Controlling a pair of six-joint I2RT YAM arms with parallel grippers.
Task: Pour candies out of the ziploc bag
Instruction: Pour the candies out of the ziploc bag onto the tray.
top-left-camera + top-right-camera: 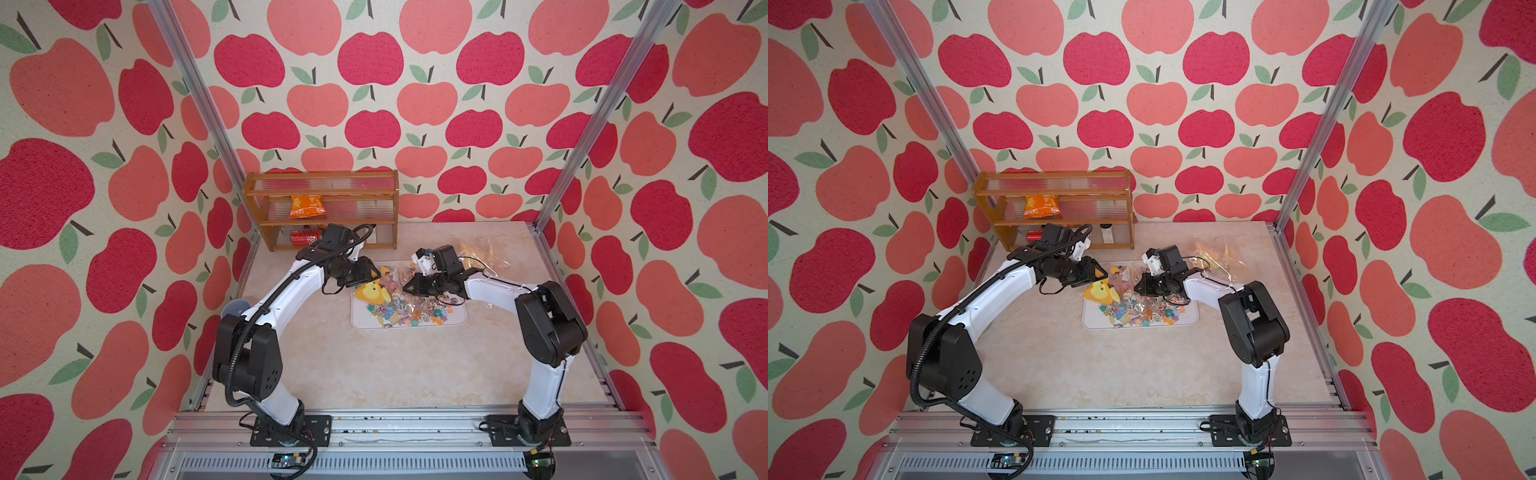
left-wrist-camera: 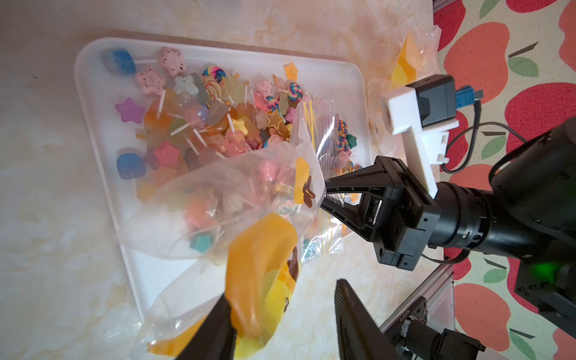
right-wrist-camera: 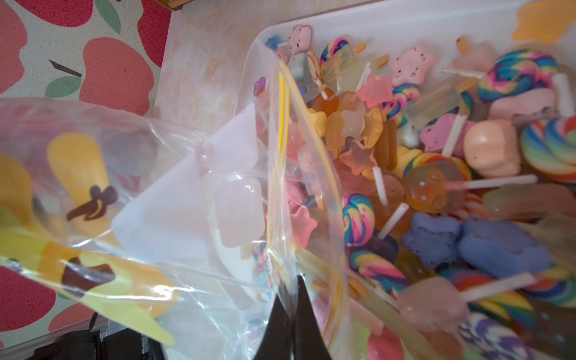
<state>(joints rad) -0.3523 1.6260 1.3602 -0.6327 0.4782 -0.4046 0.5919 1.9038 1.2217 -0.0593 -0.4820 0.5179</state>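
Beige marbled worktop (image 1: 374, 374) fills the lower centre of both top views. It is boxed on three sides by apple-print walls (image 1: 415, 104), with two aluminium posts (image 1: 597, 124) at its upper corners. A wooden two-tier shelf (image 1: 320, 183) stands against its upper left edge. A white rectangular tray (image 1: 360, 322) lies centre frame, heaped with multicoloured candies and lollipops (image 1: 405, 309). Some sit inside the clear ziploc bag with yellow cartoon print (image 2: 218, 199) held tilted over the tray. The right hand (image 3: 294, 280) pinches the bag's zip edge. The left hand (image 2: 282, 290) has its jaws apart around the bag's bottom end. Bare worktop stretches below the tray to the lower edge.
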